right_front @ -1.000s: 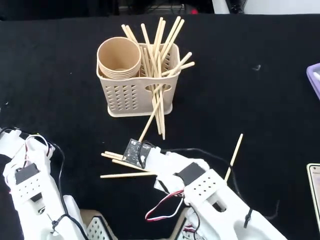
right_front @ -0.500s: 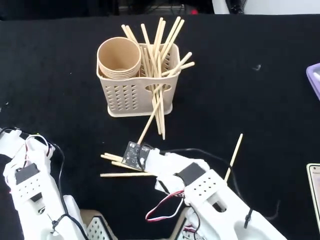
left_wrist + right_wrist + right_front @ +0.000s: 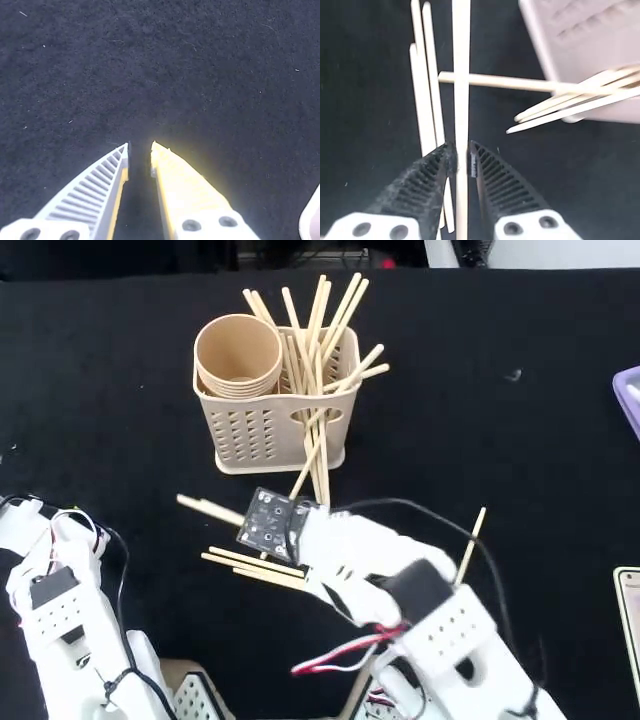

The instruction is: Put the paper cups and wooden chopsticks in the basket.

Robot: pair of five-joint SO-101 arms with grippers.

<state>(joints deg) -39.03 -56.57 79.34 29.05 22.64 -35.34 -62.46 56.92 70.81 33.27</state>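
Observation:
A beige basket (image 3: 275, 425) stands at the back of the black table. It holds stacked paper cups (image 3: 238, 352) and several wooden chopsticks (image 3: 325, 325). My right gripper (image 3: 263, 523) hovers just in front of it, shut on one chopstick (image 3: 205, 507) that sticks out sideways. In the right wrist view that chopstick (image 3: 461, 90) runs straight out from between the fingertips of the gripper (image 3: 460, 159). Under it lie loose chopsticks (image 3: 250, 567) on the cloth. Another chopstick (image 3: 468, 545) lies to the right. My left gripper (image 3: 139, 147) is part open over bare cloth.
Some chopsticks (image 3: 318, 480) lean out of the basket's front onto the table. A purple object (image 3: 628, 392) and a light-rimmed item (image 3: 630, 608) sit at the right edge. The left arm (image 3: 55, 605) rests at the near left corner.
My right gripper has risen and moved toward the basket with one chopstick taken off the table. The left arm has not moved.

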